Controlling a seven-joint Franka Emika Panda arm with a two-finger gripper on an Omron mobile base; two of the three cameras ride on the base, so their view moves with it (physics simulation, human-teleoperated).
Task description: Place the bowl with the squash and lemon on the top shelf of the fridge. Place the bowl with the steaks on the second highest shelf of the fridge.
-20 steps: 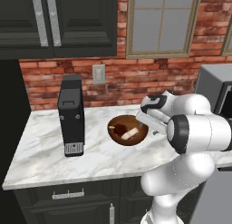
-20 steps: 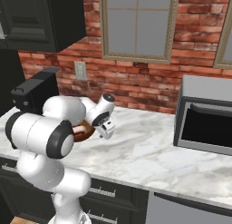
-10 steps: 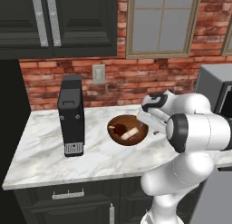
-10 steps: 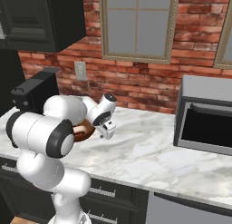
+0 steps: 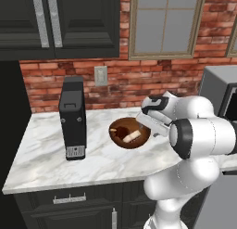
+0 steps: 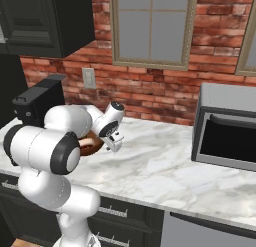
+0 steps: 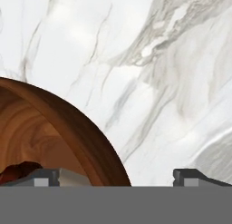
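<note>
The dark brown wooden bowl with the steaks (image 5: 129,133) sits on the marble counter (image 5: 41,154), holding pale and brown steaks (image 5: 130,136). My gripper (image 5: 148,127) hangs over the bowl's right rim, open. In the hand view the gripper (image 7: 122,177) straddles the bowl's rim (image 7: 86,137): one fingertip (image 7: 45,177) is on the bowl's inner side near a steak (image 7: 18,168), the other is over bare marble. From the right base view the gripper (image 6: 112,142) points down beside the bowl (image 6: 92,143), which my arm mostly hides. The white bowl and the fridge are out of view.
A black coffee machine (image 5: 72,117) stands left of the bowl. A grey microwave (image 6: 225,136) stands at the right end of the counter. The brick wall with an outlet (image 5: 100,75) runs behind, and dark cabinets (image 5: 60,19) hang above.
My hand has shifted slightly left. The bowl has shifted slightly to the left.
</note>
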